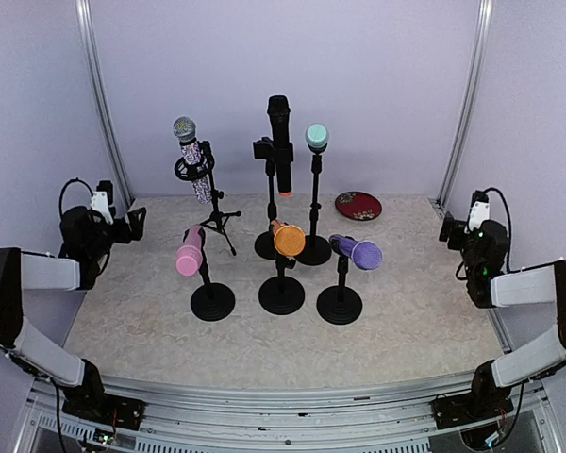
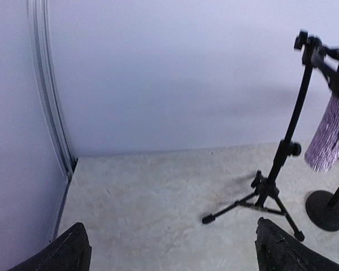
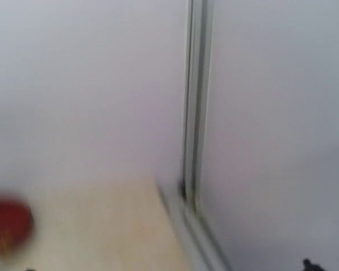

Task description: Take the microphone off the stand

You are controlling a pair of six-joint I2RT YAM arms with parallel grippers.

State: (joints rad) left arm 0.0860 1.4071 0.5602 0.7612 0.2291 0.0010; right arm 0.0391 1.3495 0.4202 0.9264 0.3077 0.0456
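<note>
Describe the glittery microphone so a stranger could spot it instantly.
On the beige table, look to the back row of stands, left end. The glittery microphone leans there in the only tripod stand; the black microphone and teal-headed microphone beside it stand on round bases.

I see six microphones, each in a different colour. In the front row there are a pink microphone (image 1: 190, 252), an orange microphone (image 1: 288, 239) and a purple microphone (image 1: 357, 252). Behind them, the glitter microphone (image 1: 191, 151) is covered with small silver and lilac sparkles. The tall microphone (image 1: 280, 142) is black with an orange ring at its lower end, and the last microphone (image 1: 317, 138) has a mint green head. The stands (image 1: 212, 300) are all black. The plate (image 1: 358, 205) is dark red with a faint lighter pattern. The table (image 1: 424, 321) is beige with a pale marbled pattern, and the walls (image 1: 377, 85) are light lavender.
</note>
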